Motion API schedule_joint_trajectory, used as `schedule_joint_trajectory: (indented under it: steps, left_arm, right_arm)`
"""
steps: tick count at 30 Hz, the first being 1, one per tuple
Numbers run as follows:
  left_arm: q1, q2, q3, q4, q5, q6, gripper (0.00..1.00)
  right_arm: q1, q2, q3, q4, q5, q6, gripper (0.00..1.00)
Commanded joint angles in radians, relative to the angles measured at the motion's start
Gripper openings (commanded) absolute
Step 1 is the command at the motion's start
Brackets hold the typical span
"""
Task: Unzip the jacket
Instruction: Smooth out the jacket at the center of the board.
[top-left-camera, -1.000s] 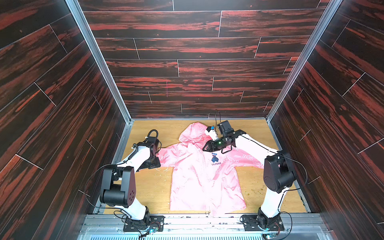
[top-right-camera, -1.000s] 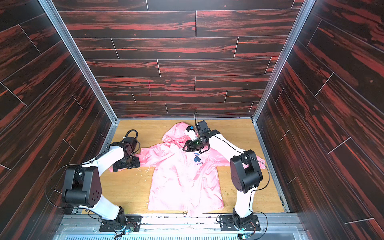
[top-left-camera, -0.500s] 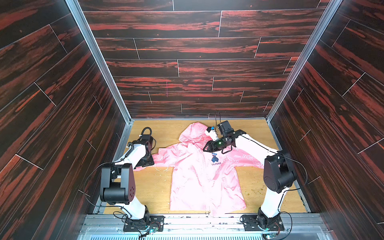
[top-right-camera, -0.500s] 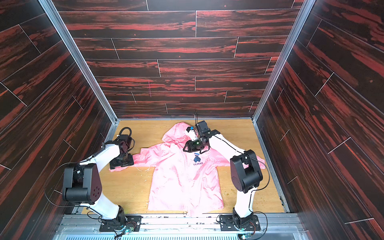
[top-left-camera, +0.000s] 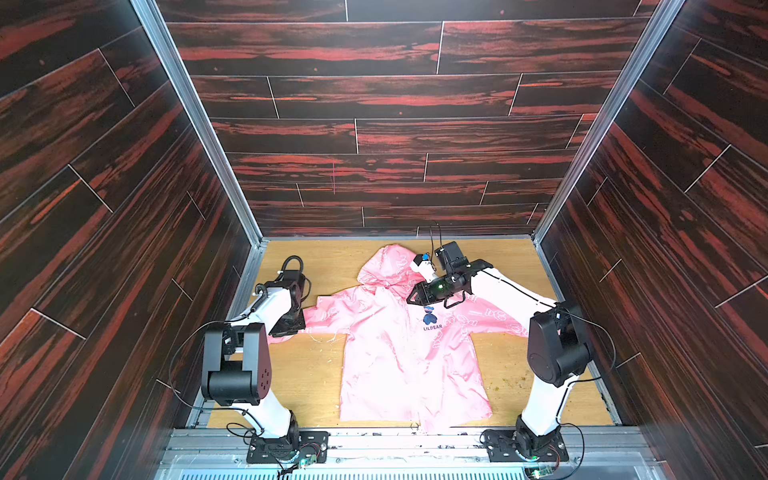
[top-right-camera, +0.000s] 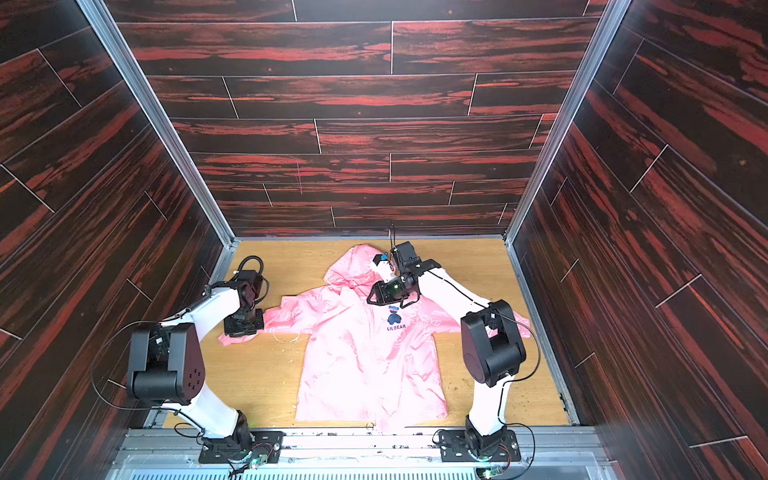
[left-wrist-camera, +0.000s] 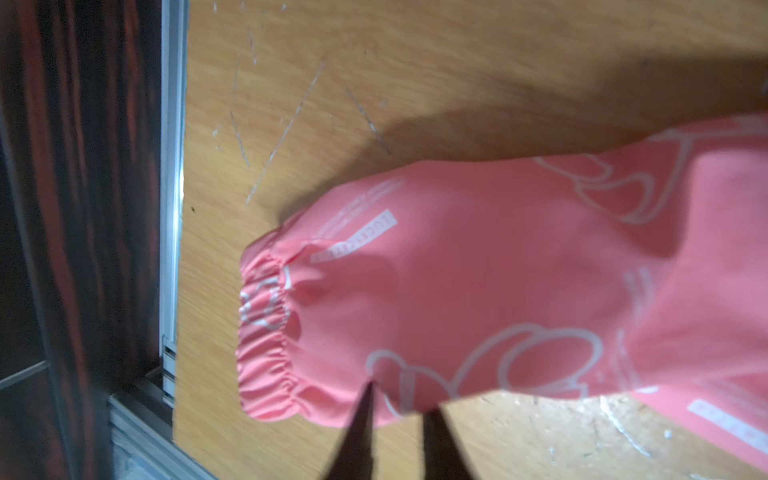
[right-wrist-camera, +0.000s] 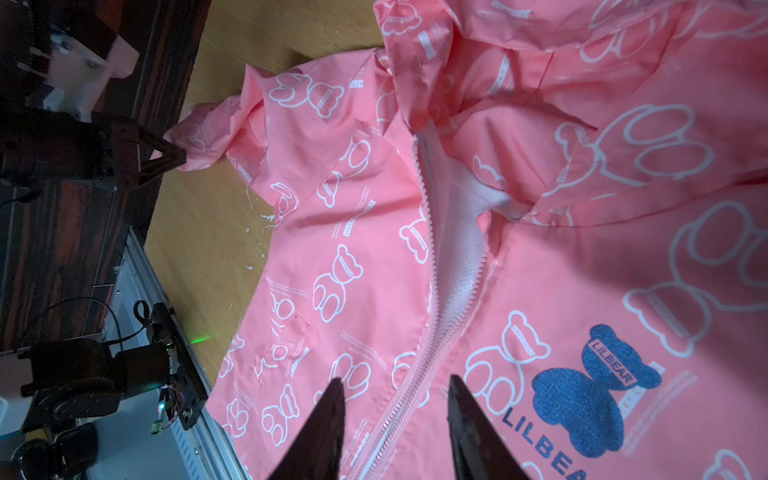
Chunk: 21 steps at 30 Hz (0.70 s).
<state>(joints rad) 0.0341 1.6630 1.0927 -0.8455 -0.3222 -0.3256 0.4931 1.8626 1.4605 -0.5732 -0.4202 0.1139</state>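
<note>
Dark, red-streaked wood panels (top-left-camera: 374, 124) wall in a pale wooden table (top-left-camera: 316, 374), and the jacket (top-left-camera: 399, 365) lies spread flat on it, front up, in both top views. Its hood (top-left-camera: 388, 264) points to the far wall, its hem lies near the arm bases, and both sleeves are stretched outward. The left end effector (top-right-camera: 243, 326) is down at the outer end of the sleeve on its own side. In the left wrist view, which is blurred, its fingers (left-wrist-camera: 365, 415) are drawn close together with the sleeve's lower edge between them, just beside the gathered cuff (left-wrist-camera: 266, 332). The right wrist view shows the same tips meeting on that fabric, so it is clenched on the sleeve. The right end effector (right-wrist-camera: 395, 378) hangs over the chest just below the hood. Its fingers (right-wrist-camera: 324, 415) are released and stand apart on either side of the zipper (right-wrist-camera: 432, 316), with nothing pinched between them. The zipper is parted at the collar, where white lining (right-wrist-camera: 461, 249) shows, and its teeth join further down. I cannot make out the slider. A dark blue bear logo (right-wrist-camera: 594, 395) reading LILBEAR sits beside the zipper. The other sleeve (top-left-camera: 494, 316) runs under the right arm.
</note>
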Motion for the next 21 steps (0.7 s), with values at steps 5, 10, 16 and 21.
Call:
schedule_joint_trajectory:
  steps: [5, 10, 16, 21]
  left_arm:
    - [0.01, -0.121, 0.052, -0.11, 0.054, -0.013, 0.0]
    - [0.01, -0.177, 0.032, -0.131, 0.103, 0.024, 0.24]
    - [0.01, -0.129, 0.019, -0.163, 0.089, 0.188, 0.54]
    - [0.01, -0.069, 0.015, -0.161, 0.126, 0.292, 0.58]
  right_arm:
    - [-0.001, -0.054, -0.014, -0.028, 0.013, -0.015, 0.42]
    - [-0.002, -0.055, -0.021, -0.021, 0.0, -0.009, 0.42]
    - [-0.001, -0.06, -0.042, -0.011, -0.02, 0.0, 0.44]
    - [-0.001, -0.058, -0.051, -0.01, -0.02, -0.003, 0.45]
